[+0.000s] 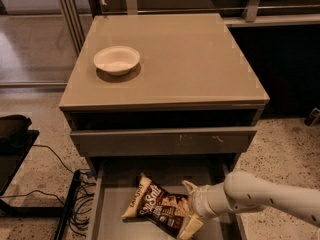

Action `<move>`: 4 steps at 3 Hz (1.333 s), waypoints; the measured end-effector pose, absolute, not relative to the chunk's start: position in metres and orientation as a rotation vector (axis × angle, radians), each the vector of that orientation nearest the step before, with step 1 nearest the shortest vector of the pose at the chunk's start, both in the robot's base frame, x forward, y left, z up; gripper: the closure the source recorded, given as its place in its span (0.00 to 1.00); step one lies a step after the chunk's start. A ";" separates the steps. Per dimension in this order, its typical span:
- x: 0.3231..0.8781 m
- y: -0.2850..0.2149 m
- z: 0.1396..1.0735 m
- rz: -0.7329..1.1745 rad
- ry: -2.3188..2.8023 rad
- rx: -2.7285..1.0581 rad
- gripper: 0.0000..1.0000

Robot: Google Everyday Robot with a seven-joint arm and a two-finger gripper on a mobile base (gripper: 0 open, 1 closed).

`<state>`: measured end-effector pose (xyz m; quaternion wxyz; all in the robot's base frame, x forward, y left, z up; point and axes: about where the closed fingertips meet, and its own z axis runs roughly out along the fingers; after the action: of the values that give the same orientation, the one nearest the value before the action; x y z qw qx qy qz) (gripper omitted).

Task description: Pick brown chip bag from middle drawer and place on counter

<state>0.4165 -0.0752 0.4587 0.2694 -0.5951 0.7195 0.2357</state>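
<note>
The brown chip bag (159, 207) lies flat in the open middle drawer (114, 215), with white "Sea Salt" lettering and a cream end at its left. My gripper (187, 207) comes in from the right on a white arm and sits at the bag's right end. One cream finger (189, 186) is above the bag's right end and the other (186, 228) is below it, so the fingers straddle that end. The counter (190, 59) is the glossy taupe top of the cabinet, above the drawers.
A white bowl (117, 59) stands on the counter's left side. The drawer above, with small white scratches on its front (165, 140), is slightly pulled out and overhangs the middle drawer. Cables (75, 204) and dark equipment (12, 134) lie on the floor at the left.
</note>
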 end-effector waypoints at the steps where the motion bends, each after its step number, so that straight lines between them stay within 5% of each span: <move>1: 0.421 -0.069 0.430 0.618 1.957 -1.587 0.00; 4: 0.439 -0.063 0.381 0.651 2.012 -1.490 0.00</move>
<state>0.4393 -0.0629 0.3815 0.2739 -0.5539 0.7481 0.2421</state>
